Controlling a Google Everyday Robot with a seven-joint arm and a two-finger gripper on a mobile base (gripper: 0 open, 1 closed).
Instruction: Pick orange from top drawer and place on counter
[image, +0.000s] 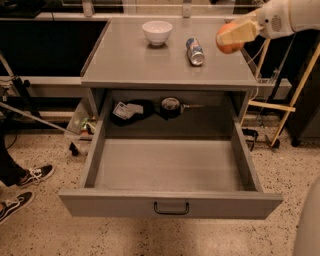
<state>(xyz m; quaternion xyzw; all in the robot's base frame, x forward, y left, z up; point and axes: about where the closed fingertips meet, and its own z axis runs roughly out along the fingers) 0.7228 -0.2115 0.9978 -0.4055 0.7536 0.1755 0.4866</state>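
Note:
My gripper comes in from the upper right, shut on the orange, which shows orange below and beside the pale fingers. It holds the orange in the air above the right part of the counter, to the right of the can. The top drawer is pulled fully open below, its grey floor bare, with a small black handle on its front panel.
A white bowl and a lying silver-blue can sit on the counter's far half. A black pouch with a card and a round black object lie in the space behind the drawer. Feet in sneakers stand at left.

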